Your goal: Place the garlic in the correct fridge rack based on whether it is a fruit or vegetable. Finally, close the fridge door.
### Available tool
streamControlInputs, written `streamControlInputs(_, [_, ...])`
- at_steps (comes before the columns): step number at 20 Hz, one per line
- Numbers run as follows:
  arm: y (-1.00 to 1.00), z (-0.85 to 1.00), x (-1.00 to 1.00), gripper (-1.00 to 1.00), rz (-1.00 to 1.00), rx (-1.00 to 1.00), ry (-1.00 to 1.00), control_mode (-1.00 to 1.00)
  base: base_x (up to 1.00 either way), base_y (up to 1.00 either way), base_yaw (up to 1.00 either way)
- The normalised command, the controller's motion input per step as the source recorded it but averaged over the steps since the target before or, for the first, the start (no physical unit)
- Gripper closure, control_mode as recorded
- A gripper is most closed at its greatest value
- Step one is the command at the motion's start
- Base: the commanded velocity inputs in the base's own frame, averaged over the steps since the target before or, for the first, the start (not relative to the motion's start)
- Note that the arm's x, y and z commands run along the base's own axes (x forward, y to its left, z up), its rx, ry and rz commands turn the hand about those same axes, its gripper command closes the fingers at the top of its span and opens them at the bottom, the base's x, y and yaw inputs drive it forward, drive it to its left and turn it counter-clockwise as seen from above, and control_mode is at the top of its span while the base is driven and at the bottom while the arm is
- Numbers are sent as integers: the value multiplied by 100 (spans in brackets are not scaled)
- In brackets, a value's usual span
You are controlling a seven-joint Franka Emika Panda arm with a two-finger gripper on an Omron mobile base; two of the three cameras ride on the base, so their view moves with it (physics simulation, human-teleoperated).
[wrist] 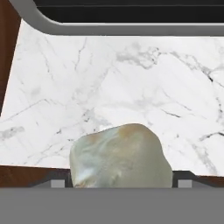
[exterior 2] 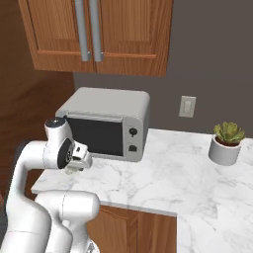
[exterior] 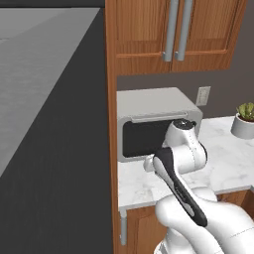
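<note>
- The garlic [wrist: 120, 156] sits right between the two dark finger tips [wrist: 57, 180] in the hand view — one tip is pressed against each side of it, so the gripper [wrist: 120, 181] is holding the garlic.
- The garlic is a lumpy, pale bulb with a bit of brown on top.
- Under the garlic is the white marble counter [wrist: 131, 87], and the garlic hangs near the counter's front edge.
- At the top of the hand view is the bottom of the toaster oven [wrist: 122, 19], with its grey frame and dark glass.
- In the right base view the white arm [exterior 2: 34, 163] bends up from the lower left, and its hand [exterior 2: 76, 155] points down over the front left part of the counter [exterior 2: 197, 183], just in front of the toaster oven [exterior 2: 106, 123].
- In the left base view the arm [exterior: 183, 154] is in front of the toaster oven [exterior: 154, 116], and it hides the hand.
- A small green plant in a white pot [exterior 2: 226, 143] stands on the counter, well away to the right.
- Brown wood cupboards with long grey handles [exterior 2: 89, 29] hang above the toaster oven.
- A big grey panel [exterior: 49, 124] fills the left side of the left base view — I cannot tell what it is.
</note>
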Motion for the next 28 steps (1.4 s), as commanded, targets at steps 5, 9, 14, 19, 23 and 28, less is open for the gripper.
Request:
streamControlInputs(5, [-39,100,-44,100,-5,3,-18,-100,0,0,0])
streamControlInputs(9, [9,64,-21,100,-2,0,-5,-100,0,0,0])
streamControlInputs(14, [6,-2,0,100,0,0,4,-100,0,0,0])
streamControlInputs(19, [0,-8,-7,100,0,0,0,100,-60,-3,-3])
streamControlInputs(23, [0,0,0,100,0,0,0,100,-100,-10,-2])
streamControlInputs(28, [0,0,0,100,0,0,0,100,-100,-11,0])
